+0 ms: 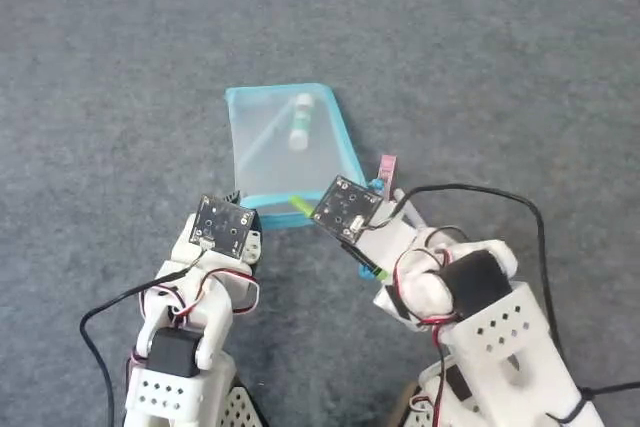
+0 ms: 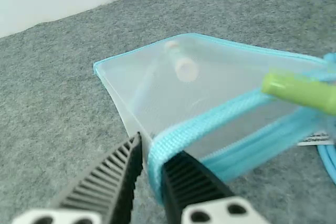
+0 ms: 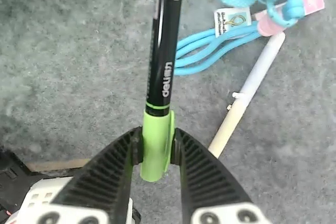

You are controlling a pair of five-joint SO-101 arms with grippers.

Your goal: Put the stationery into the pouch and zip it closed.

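The left claw [image 2: 157, 149] is clenched on the near left corner of the pouch [image 2: 157, 98], with the blue zip rim pinched between its two ribbed fingers. That rim is lifted off the table [image 1: 120, 97], so the mouth gapes along the pouch's near edge. From this corner the clear pouch stretches away toward the table's far edge and lies about mid-table. Inside it, near the far end, lies a white tube [image 1: 298, 122] with a green band. It is well apart from both claws.

The right claw [image 3: 156, 135] stands just beside the pouch's near right corner. It grasps the pen [image 3: 165, 51] by a green section, one finger on each side. The black barrel runs straight out from the fingers toward the pouch. In the high view the pen slants under this claw, and one green end rests at the pouch's near edge, between the two claws. The left wrist view shows that green end at the raised rim. Whether it has passed inside I cannot tell.

Past the right claw, a white pen [image 3: 257, 77] lies flat on the table, just beside the held pen but not touching it. Loops of blue cord [image 3: 210, 51] trail from the pouch's right corner and pass between the two pens. A pink tag [image 1: 387, 167] sits where the cord meets the pouch.
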